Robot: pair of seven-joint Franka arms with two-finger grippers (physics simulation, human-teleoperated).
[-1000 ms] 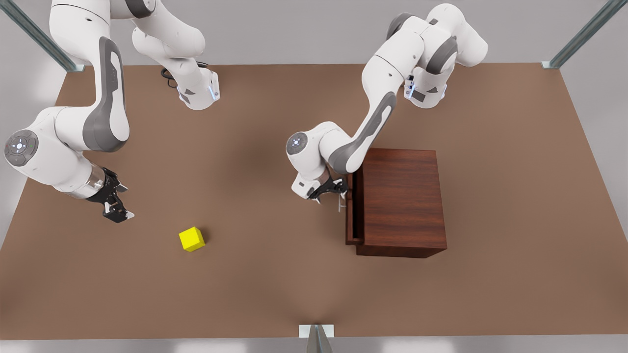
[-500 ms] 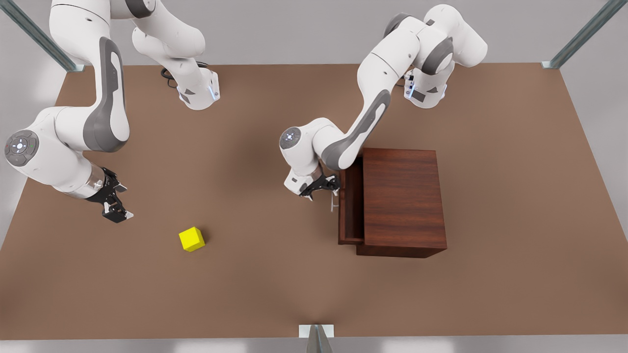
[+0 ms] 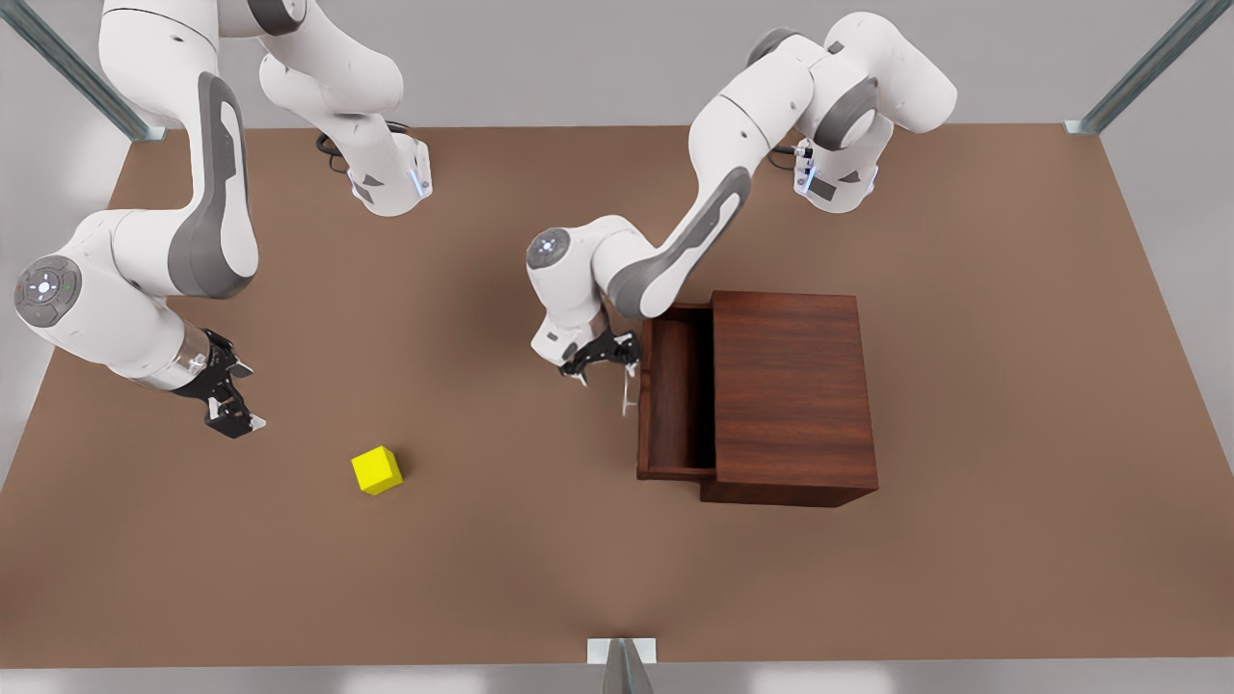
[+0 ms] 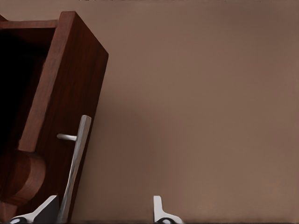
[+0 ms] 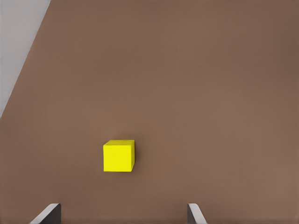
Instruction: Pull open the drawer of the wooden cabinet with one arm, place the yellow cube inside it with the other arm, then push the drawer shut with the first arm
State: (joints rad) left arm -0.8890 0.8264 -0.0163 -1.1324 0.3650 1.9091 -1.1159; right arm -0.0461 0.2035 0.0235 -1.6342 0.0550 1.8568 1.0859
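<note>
Slippage at the slim silver bar handle (image 3: pixel 629 390) worries me most: my left pincer (image 3: pixel 609 364) is spread wide, and in its wrist view the bar lies against one finger (image 4: pixel 46 211) with the other standing well clear, so I judge it hooked, not clamped. If the pull goes off the drawer's line, that finger could slide off the bar and leave the dark reddish-brown wooden drawer (image 3: pixel 675 386) only partly out of the dark reddish-brown wooden cabinet (image 3: pixel 791 395), where it stands now. A skewed pull might also drag the whole cabinet across the brown table (image 3: pixel 521 540). My right pincer (image 3: pixel 231 419) waits open above the table, near the small bright yellow cube (image 3: pixel 376 470), which sits on the table well apart from the cabinet. A narrow opening could make the cube catch the drawer's front wall.
</note>
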